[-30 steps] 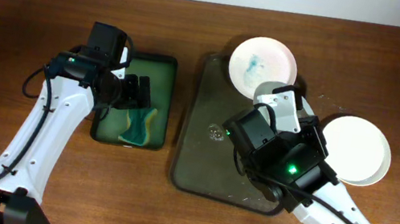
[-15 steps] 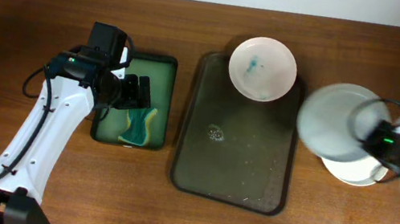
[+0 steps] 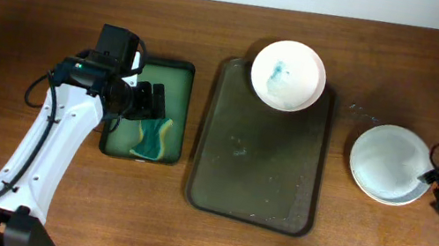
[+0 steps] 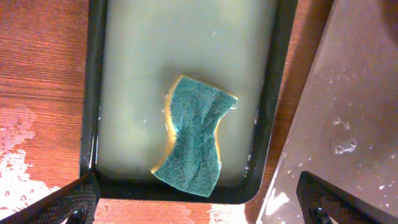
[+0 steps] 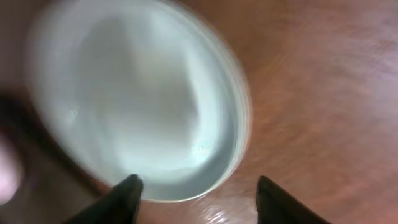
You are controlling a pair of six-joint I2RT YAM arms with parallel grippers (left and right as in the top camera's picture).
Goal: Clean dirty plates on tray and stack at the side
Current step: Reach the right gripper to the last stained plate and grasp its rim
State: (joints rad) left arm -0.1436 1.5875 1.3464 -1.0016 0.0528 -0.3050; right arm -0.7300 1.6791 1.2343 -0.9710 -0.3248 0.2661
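A white plate smeared with blue (image 3: 288,75) sits on the far right corner of the dark tray (image 3: 256,174). Right of the tray, clean white plates (image 3: 387,162) lie stacked on the table. My right gripper (image 3: 435,180) is at the stack's right rim. In the blurred right wrist view it (image 5: 199,200) is open, with the top plate's (image 5: 137,99) rim lying loose between the fingers. My left gripper (image 4: 199,208) hangs wide open above the green sponge (image 4: 193,137), which lies in the water basin (image 4: 124,37).
The basin (image 3: 154,67) stands left of the tray with the sponge (image 3: 150,138) in it. Water drops and wet smears mark the tray (image 4: 348,93) and the wood (image 3: 356,110) near the stack. The table's far edge runs along the top.
My right arm has carried a white plate from above the tray to the stack on the right and opened its jaws. The left arm has not moved.
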